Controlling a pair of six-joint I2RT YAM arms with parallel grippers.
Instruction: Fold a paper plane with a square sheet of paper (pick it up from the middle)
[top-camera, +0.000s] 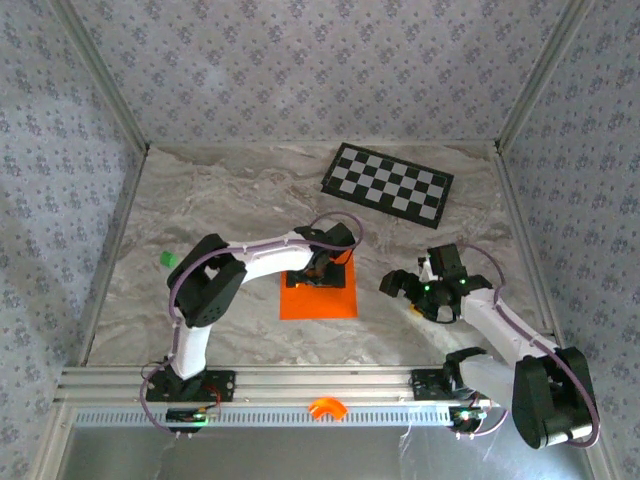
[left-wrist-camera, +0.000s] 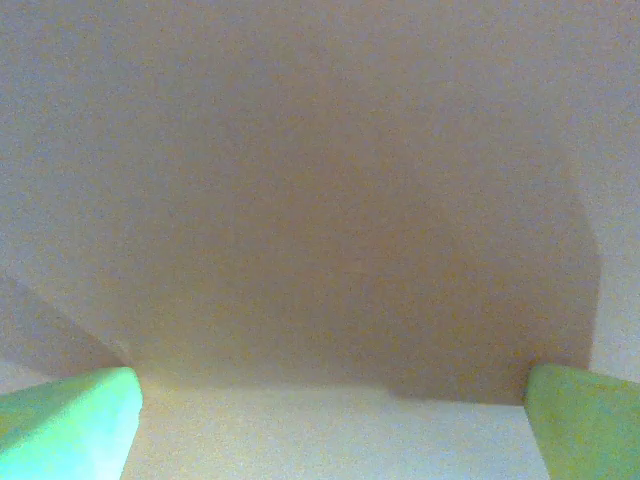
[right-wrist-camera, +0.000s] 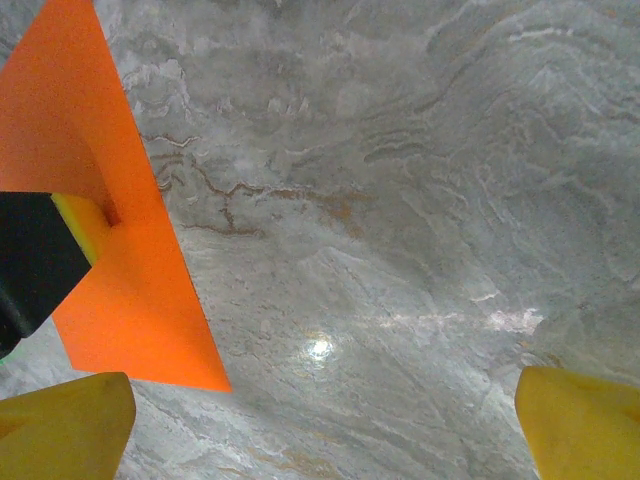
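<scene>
Grey marble-patterned table (top-camera: 200, 200), walled on three sides with floral-print panels. Left arm (top-camera: 260, 255), white and black, reaching from its near-edge base toward the table's middle. Right arm (top-camera: 500, 325), same make, bent inward from the right. Black-and-white checkerboard (top-camera: 387, 183), flat near the far right, well apart from both arms. Square sheet of paper (top-camera: 320, 300) (right-wrist-camera: 130, 300), bright orange, lying flat on the table near the middle, uncreased as far as can be told. Left gripper (top-camera: 322, 272) (left-wrist-camera: 330, 420) over the sheet's middle, fingers spread wide, down at the paper with nothing clasped between them; wrist view too washed out for detail. Right gripper (top-camera: 400, 285) (right-wrist-camera: 320, 420) just right of the sheet, above bare table, fingers spread wide, empty. Small orange arch-shaped part (top-camera: 327, 407) on the near rail (top-camera: 300, 385). Tiny green piece (top-camera: 167, 259) near the left wall.
</scene>
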